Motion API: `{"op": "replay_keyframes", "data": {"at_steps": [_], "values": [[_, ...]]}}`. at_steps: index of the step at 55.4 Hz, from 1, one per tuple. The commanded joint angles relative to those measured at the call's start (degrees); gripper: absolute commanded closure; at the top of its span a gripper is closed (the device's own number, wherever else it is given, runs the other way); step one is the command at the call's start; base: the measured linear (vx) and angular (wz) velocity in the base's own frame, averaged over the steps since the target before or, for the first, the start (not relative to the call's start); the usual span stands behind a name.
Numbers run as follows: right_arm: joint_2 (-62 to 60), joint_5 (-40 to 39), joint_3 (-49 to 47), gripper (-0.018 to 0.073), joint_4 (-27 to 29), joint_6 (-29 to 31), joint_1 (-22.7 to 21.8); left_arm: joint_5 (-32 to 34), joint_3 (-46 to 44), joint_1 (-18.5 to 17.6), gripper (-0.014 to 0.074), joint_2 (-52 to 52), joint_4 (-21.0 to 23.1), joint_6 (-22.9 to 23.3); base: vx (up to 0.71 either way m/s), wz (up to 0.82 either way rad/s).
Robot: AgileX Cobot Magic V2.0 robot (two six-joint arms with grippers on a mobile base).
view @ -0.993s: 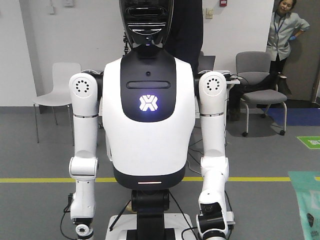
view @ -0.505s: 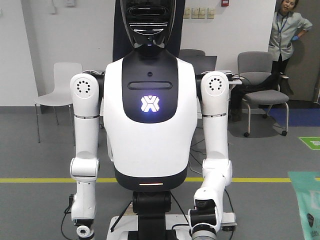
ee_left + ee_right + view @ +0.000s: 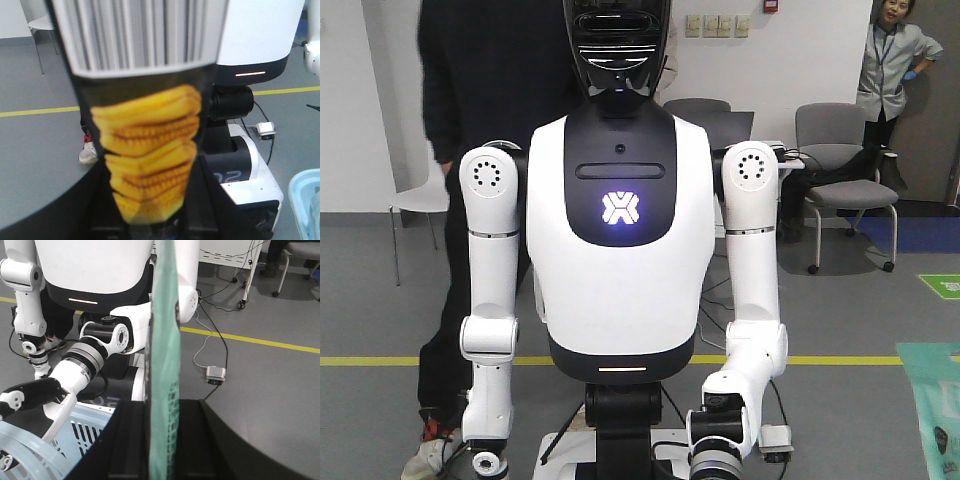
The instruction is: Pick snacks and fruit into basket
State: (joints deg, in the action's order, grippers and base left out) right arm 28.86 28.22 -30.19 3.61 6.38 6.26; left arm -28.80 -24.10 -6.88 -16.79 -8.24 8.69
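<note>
You see a black pouch (image 3: 150, 155) with yellow ridged crisps and grey-white barcode stripes in the left gripper (image 3: 152, 225); in the right gripper (image 3: 162, 445), a mint-green pouch (image 3: 165, 330).

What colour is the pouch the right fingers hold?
The pouch is mint green, clearest in right wrist view.

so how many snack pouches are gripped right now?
2. A black pouch printed with yellow crisps sits in the left end effector; a mint-green pouch, seen edge-on, sits in the right end effector. Others may lie out of view.
</note>
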Motion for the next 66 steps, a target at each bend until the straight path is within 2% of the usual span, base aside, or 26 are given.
{"op": "replay_keyframes", "data": {"at_steps": [1,21,30,34,39,43,50,52,60,66], "values": [[0.2,-5.6,-1.9,0.0568,-0.4,0.3,0.2,5.8,-2.1,0.0,0.0579,-0.3,-0.3,0.4,0.00,0.00],[0.2,-5.6,-1.9,0.0568,0.1,0.3,0.7,5.8,-2.1,0.0,0.0579,-0.3,-0.3,0.4,0.00,0.00],[0.2,-6.1,-1.9,0.0568,0.3,0.2,2.9,5.8,-2.1,0.0,0.0579,-0.3,-0.3,0.4,0.00,0.00],[0.2,-6.5,-1.9,0.0568,2.7,0.0,4.4,5.8,-2.1,0.0,0.0579,-0.3,-0.3,0.4,0.00,0.00],[0.2,-8.2,-1.9,0.0568,6.9,0.5,8.8,5.8,-2.1,0.0,0.0579,-0.3,-0.3,0.4,0.00,0.00],[0.2,-10.1,-2.0,0.0567,10.1,4.5,12.6,5.8,-2.1,0.0,0.0579,-0.3,-0.3,0.4,0.00,0.00],[0.3,-13.9,-2.1,0.0566,17.2,15.8,20.4,5.8,-2.1,0.0,0.0579,-0.3,-0.3,0.4,0.00,0.00],[0.5,-14.5,-2.1,0.0566,19.4,17.5,22.1,5.8,-2.1,0.0,0.0579,-0.3,-0.3,0.4,0.00,0.00],[4.5,-16.7,-2.1,0.0565,31.7,27.9,30.2,5.8,-2.1,0.0,0.0579,-0.3,-0.3,0.4,0.00,0.00],[8.6,-17.3,-2.1,0.0565,36.2,36.6,35.3,5.8,-2.1,0.0,0.0579,-0.3,-0.3,0.4,0.00,0.00]]}}
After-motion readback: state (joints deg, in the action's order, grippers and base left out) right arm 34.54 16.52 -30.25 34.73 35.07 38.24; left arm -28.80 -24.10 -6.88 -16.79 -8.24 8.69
